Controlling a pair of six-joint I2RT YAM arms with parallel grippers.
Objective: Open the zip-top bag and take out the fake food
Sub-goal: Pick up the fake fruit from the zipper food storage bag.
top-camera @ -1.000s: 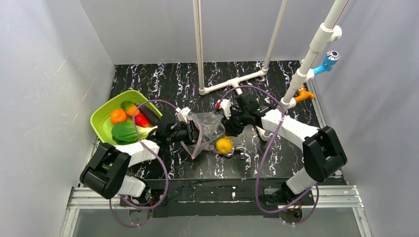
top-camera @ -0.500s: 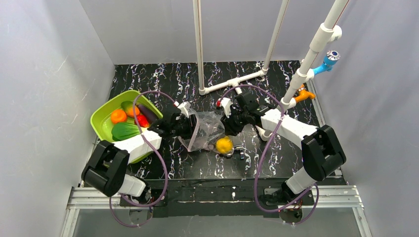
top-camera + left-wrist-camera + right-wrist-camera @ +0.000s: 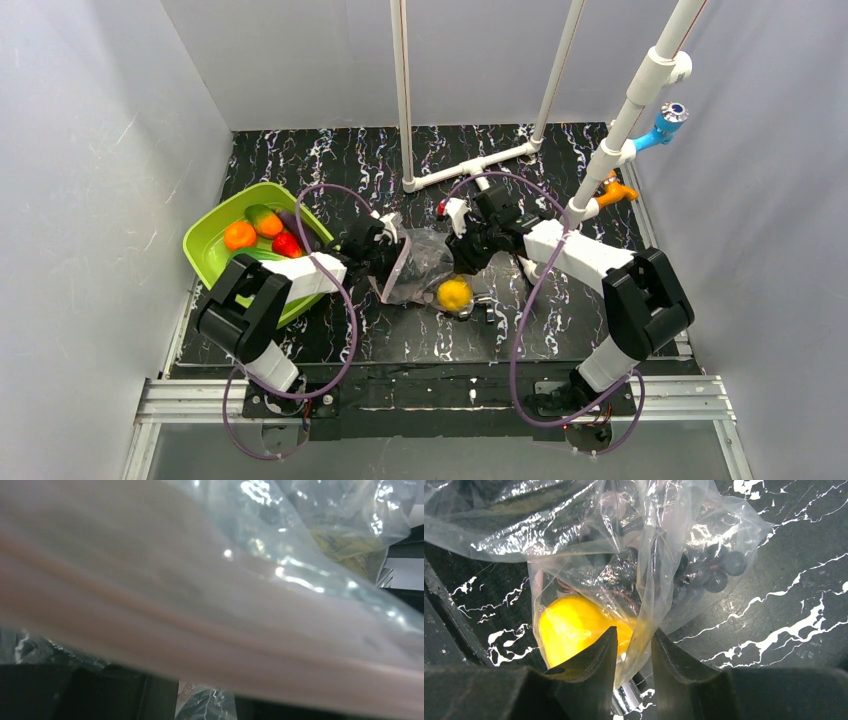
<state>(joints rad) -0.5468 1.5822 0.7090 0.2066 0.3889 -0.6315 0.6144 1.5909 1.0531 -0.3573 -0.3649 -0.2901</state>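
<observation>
Shifting left arm (image 3: 300,272): its elbow has swung in from the near left, and its forearm now lies across the near right corner of the lime-green tray (image 3: 210,252).
Left gripper (image 3: 390,250): it sits slightly farther back than a second ago, against the left edge of the zip-top bag (image 3: 425,262). Its jaws show only in part, at the bottom of the left wrist view, so I cannot tell whether it grips anything.
Zip strip (image 3: 200,645): pinkish and blurred, it runs right across the left wrist view, pressed close to the lens, with crinkled clear film above it.
Bag position: it lies on the black marbled table (image 3: 300,160) between the two grippers, more bunched than before, when its mouth hung nearer the front edge.
Right gripper (image 3: 462,258): it is at the bag's right side, about where it was. Its fingers (image 3: 589,670) stand narrow with a taut fold of film running into the gap. Whether they pinch it I cannot tell.
Lemon (image 3: 454,294): unmoved at the bag's near edge, behind the film, just beyond the right gripper's fingers.
Dark round pieces (image 3: 719,570): a cluster under the film.
Small metal fitting (image 3: 482,306): on the table just right of the lemon.
Tray contents: the orange (image 3: 239,235), red piece (image 3: 287,244) and eggplant (image 3: 296,227) are unchanged. The bok choy seen earlier is now covered by the forearm.
</observation>
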